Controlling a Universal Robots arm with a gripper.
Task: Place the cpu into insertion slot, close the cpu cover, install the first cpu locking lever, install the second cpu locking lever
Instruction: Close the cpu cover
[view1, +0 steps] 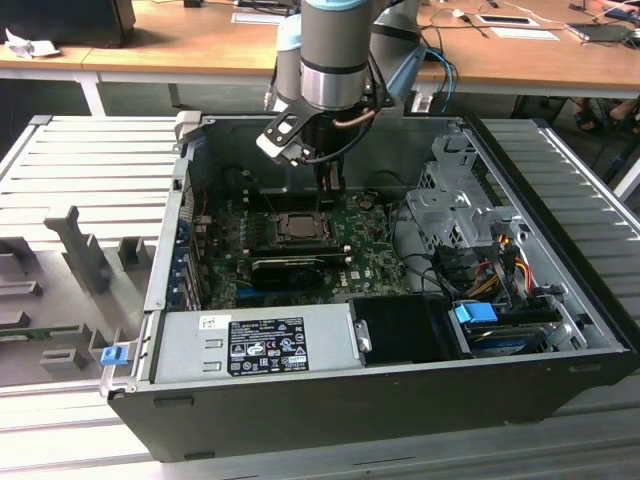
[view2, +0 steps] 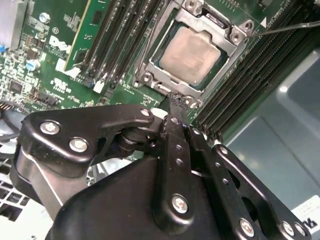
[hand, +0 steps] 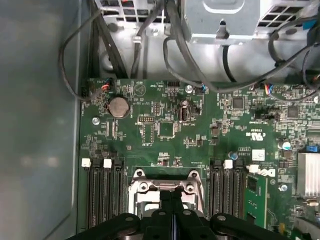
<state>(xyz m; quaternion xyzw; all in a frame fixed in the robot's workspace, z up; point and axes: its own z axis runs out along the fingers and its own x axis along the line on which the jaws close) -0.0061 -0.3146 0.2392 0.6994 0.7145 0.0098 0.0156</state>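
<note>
Starting at the exterior view's left, a grey ribbed metal table (view1: 90, 160) carries grey moulded fixture blocks (view1: 80, 245). A small blue plastic clip (view1: 113, 353) sits at the corner of the open black computer case (view1: 400, 410).

Inside the case, a silver box-shaped power supply (view1: 255, 345) lies along the near wall, with the green circuit board (view1: 375, 265) beyond it. On that board a long black finned card (view1: 300, 268) lies just in front of the insertion slot (view2: 146, 76), a square dark socket with a silvery metal rim.

The cpu (view2: 192, 52), a flat square chip with a silver-grey top, sits seated in the slot. The cpu cover (view2: 226, 55), a thin silvery frame plate, lies flat around it, and the chip shows through its window. A thin metal rod (view2: 285, 27) runs out from one corner of the frame.

The black two-finger gripper (view2: 175, 98) hangs from the grey arm (view1: 335, 50) at the slot's edge. Its fingers are pressed together with nothing between them, and I cannot tell whether the tip touches the frame.

Further right stand a silvery perforated drive cage (view1: 455, 195) and a blue plastic connector (view1: 478, 312).
</note>
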